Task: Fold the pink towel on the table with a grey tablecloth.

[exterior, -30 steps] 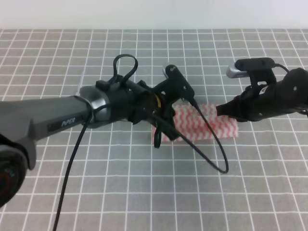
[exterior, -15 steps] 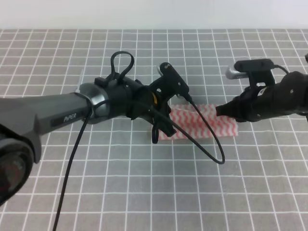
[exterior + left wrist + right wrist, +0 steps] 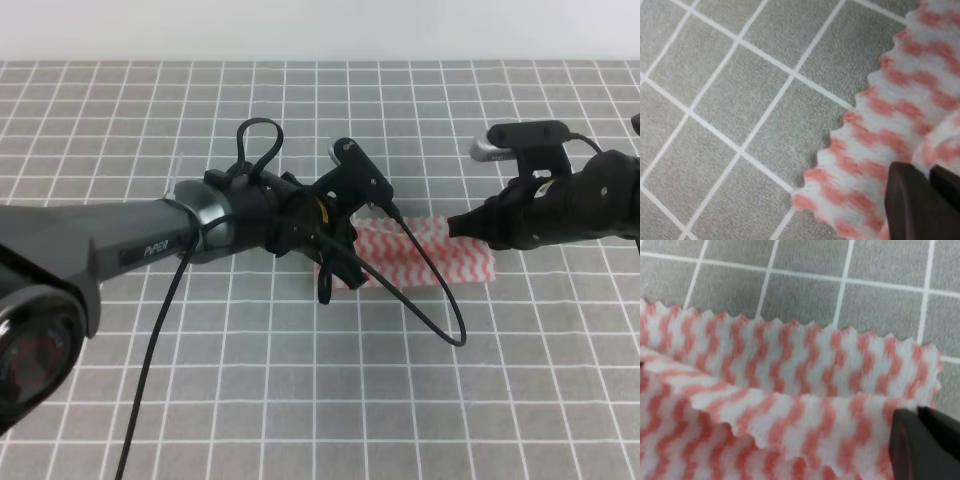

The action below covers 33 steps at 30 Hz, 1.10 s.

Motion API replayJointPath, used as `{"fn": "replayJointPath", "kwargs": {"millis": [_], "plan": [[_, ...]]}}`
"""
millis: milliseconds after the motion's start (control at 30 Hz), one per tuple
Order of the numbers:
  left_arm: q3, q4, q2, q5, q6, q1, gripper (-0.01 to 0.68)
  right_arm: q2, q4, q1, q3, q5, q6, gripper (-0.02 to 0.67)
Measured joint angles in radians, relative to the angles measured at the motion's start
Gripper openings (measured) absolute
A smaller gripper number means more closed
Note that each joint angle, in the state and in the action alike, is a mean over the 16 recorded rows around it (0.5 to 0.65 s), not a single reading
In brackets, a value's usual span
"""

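The pink towel point(image 3: 425, 255) lies on the table with a grey tablecloth point(image 3: 300, 400) at centre right, folded into a long band. My left gripper point(image 3: 328, 280) reaches across to its left end. In the left wrist view the dark fingers point(image 3: 910, 200) are pressed together at a raised fold of the towel point(image 3: 880, 140). My right gripper point(image 3: 456, 226) is at the towel's far edge. The right wrist view shows the right gripper point(image 3: 920, 432) shut on a lifted upper layer of the towel point(image 3: 790, 365), which drapes over the lower layer.
A black cable point(image 3: 440, 325) loops from the left arm point(image 3: 200, 235) over the towel and onto the cloth in front of it. The right arm point(image 3: 580, 205) carries its camera at the right. White grid lines cover the cloth all around.
The left gripper has shifted a little at the towel's left end, and the towel band looks slightly narrower. The right gripper has barely moved.
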Motion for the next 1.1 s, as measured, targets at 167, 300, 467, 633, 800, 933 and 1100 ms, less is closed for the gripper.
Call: {"fn": "replayJointPath", "kwargs": {"millis": [167, 300, 467, 633, 800, 933, 1100], "plan": [[0.0, 0.0, 0.002, -0.013, 0.0, 0.001, -0.002, -0.001, -0.001, 0.0, 0.0, -0.01, -0.001, -0.015], [0.0, 0.001, 0.001, -0.02, 0.0, 0.001, -0.002, -0.001, -0.001, 0.0, 0.0, -0.015, -0.002, -0.014], [0.0, 0.002, 0.003, -0.024, 0.0, 0.002, -0.002, -0.001, -0.001, 0.0, 0.0, -0.02, -0.002, -0.004], [0.0, 0.002, 0.001, -0.03, 0.0, 0.002, -0.002, 0.0, -0.001, 0.0, 0.0, -0.027, -0.002, 0.042], [0.0, 0.003, 0.001, -0.036, 0.0, 0.002, 0.006, 0.0, -0.002, 0.0, 0.0, -0.033, -0.002, 0.112], [0.0, 0.002, 0.0, -0.044, 0.0, 0.005, 0.045, 0.003, -0.002, 0.0, 0.0, -0.037, -0.002, 0.166], [0.0, 0.001, -0.001, -0.057, -0.002, 0.014, 0.13, 0.008, -0.002, 0.0, 0.0, -0.042, -0.001, 0.206]]}}
